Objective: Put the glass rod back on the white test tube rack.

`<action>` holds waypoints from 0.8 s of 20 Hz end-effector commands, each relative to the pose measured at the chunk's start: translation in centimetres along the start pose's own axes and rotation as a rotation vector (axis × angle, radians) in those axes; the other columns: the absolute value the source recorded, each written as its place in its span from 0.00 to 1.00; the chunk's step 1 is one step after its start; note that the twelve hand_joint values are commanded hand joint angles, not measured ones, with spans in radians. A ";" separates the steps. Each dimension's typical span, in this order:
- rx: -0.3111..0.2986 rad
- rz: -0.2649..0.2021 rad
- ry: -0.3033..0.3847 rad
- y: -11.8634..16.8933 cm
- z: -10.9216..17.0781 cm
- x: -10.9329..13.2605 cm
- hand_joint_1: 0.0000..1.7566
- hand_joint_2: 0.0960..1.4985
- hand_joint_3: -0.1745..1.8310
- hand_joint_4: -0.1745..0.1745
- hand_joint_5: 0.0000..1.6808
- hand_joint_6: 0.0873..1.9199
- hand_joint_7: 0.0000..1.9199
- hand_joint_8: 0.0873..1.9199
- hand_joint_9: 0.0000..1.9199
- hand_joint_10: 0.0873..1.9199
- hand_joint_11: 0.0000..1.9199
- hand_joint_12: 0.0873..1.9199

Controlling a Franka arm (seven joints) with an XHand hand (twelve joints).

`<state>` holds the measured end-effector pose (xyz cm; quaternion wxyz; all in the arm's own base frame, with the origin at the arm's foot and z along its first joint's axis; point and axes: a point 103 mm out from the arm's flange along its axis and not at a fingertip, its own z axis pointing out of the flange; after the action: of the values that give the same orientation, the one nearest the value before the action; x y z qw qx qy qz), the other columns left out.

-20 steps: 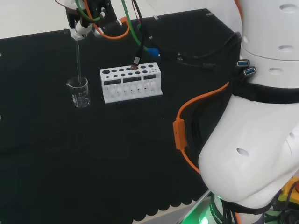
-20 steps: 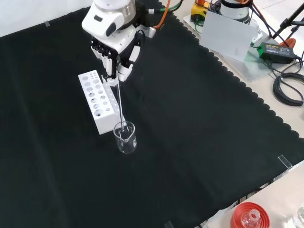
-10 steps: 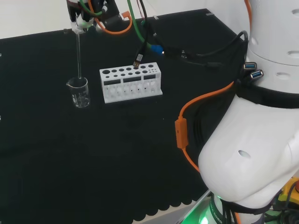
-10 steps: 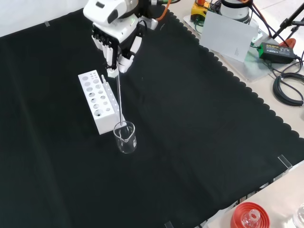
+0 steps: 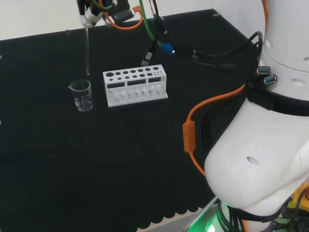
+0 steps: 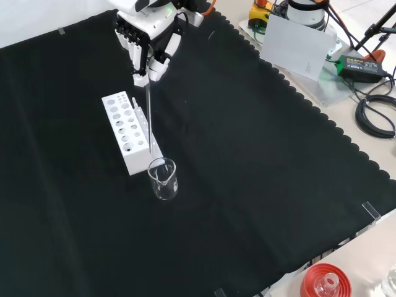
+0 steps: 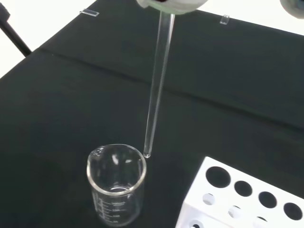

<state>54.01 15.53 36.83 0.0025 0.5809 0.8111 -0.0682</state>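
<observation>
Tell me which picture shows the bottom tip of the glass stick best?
The wrist view. There the glass rod is big and close, and its tip hangs just above the beaker rim. In the head view the rod is a thin line below the hand. In the front view it blends into the white rack.

No text, number or sign can be read anywhere; the beaker [image 7: 116,185] carries faint graduation marks along its wall, too small and pale to make out as figures.
</observation>
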 end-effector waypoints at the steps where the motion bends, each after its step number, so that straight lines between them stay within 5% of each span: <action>1: 0.003 0.026 0.002 -0.1 0.2 -1.5 0.75 0.66 0.00 0.00 0.85 0.08 0.77 0.07 1.00 0.00 0.87 0.28; 16: 0.013 0.082 0.008 -0.1 1.6 -6.8 0.75 0.66 0.00 0.00 0.85 0.08 0.77 0.07 1.00 0.00 0.87 0.28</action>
<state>55.60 9.79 36.09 -0.0003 0.6114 0.7881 -0.0717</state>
